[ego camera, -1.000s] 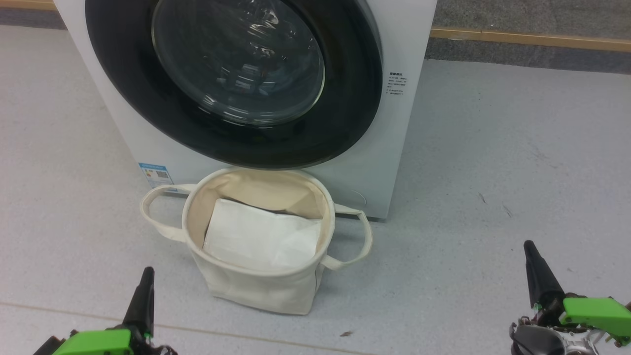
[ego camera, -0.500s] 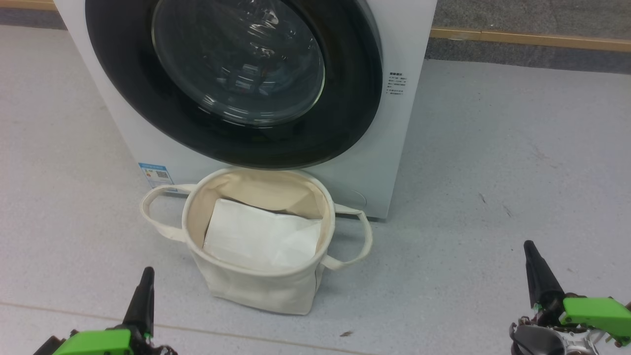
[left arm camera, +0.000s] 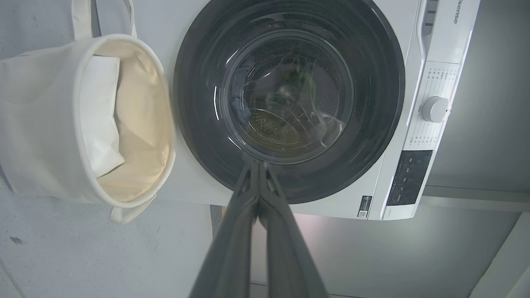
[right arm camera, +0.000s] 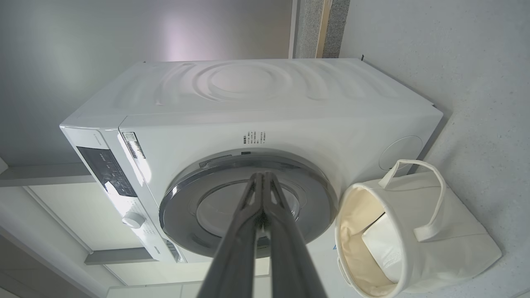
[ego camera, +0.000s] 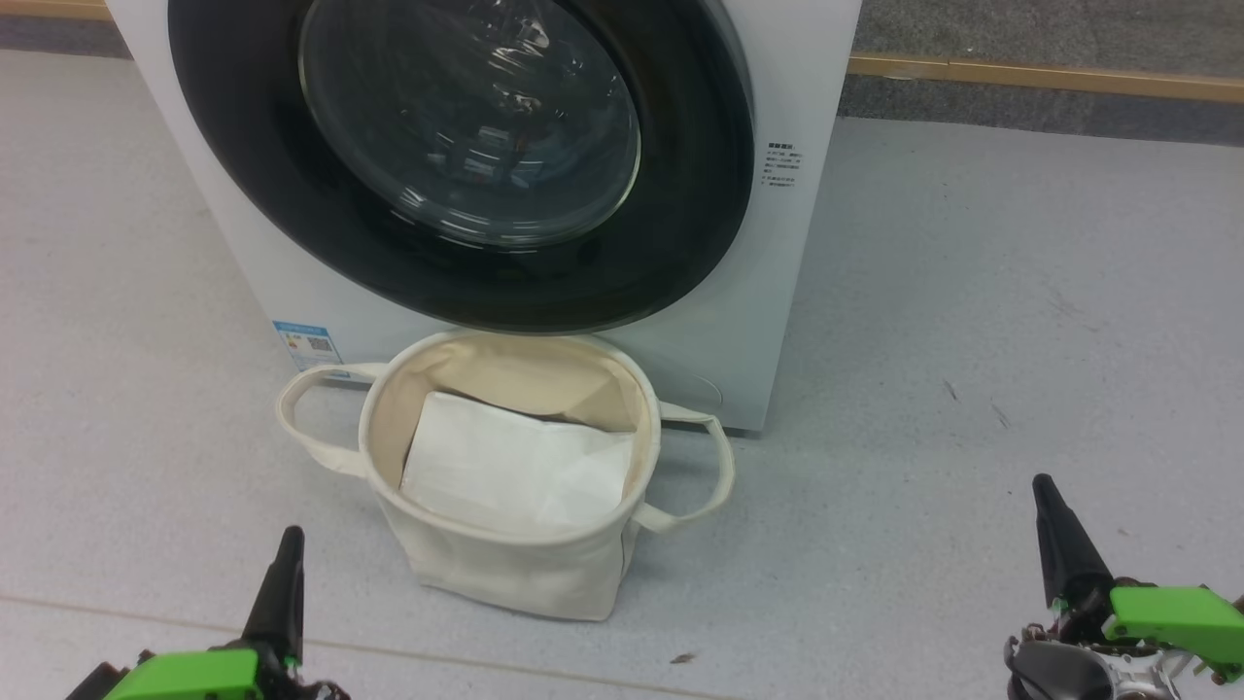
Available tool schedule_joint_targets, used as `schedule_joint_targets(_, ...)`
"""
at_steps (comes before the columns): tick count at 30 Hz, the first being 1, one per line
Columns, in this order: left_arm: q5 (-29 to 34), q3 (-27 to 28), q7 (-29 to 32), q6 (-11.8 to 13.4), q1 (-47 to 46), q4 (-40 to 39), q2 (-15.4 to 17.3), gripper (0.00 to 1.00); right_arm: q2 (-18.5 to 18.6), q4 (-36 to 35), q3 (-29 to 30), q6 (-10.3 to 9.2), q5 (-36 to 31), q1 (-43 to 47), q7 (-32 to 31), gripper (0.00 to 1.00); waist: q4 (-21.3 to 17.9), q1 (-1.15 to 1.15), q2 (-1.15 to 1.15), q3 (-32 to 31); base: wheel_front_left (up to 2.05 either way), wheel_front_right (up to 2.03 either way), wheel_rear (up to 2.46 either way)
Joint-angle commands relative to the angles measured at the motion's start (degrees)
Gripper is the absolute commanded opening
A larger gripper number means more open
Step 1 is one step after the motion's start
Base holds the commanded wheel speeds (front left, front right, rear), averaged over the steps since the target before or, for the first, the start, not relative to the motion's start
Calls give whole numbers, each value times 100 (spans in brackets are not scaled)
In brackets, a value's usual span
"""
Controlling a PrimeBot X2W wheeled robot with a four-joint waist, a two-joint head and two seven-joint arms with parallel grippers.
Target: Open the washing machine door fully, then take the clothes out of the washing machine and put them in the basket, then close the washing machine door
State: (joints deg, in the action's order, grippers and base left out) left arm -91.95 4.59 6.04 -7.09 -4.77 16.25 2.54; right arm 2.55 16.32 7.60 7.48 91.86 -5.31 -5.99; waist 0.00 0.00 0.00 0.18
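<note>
Head view: pale grey speckled floor [ego camera: 972, 340], matt, with a few dark flecks and a thin seam across the near edge. It runs back to a rough grey wall foot capped by a light wooden strip [ego camera: 1050, 78]. The washing machine [ego camera: 797, 253] stands on this floor, a white, smooth-sided box; the right wrist view shows shallow pressed rings in its side panel. The washing machine door [ego camera: 292, 214] sits shut against the front, with a broad glossy black rim round a bulging clear window [ego camera: 466, 126]. The glass is full of reflections, and what lies behind it cannot be made out. Left wrist view: dark control panel [left arm camera: 408, 178] and a round pale knob [left arm camera: 434, 109] at the machine's top. The basket [ego camera: 505, 574] stands upright on the floor just before the washer and under the door. It is round and made of soft cream canvas with a tan lining and two loop handles. A plain white folded sheet [ego camera: 515, 467] lies inside it. There is a small blue sticker [ego camera: 308, 345] low on the front and a text label [ego camera: 780, 165] beside the door. The left fingers [ego camera: 290, 537] and right fingers [ego camera: 1042, 483] are long, dark and tapered, with green housings behind. Each pair is pressed together, holding nothing, well apart from the basket and the door.
</note>
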Motion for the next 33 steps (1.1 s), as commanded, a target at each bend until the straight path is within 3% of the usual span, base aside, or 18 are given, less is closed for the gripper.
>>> schedule_joint_targets(1,-24,191,43,-40,-141,-223,33,0,32,-230,-110,1,33,-87,-47,0,0,0,0,0,0,0,0)
schedule_joint_targets(33,-24,191,43,-40,-141,-223,33,0,32,-230,-110,1,33,-87,-47,0,0,0,0,0,0,0,0)
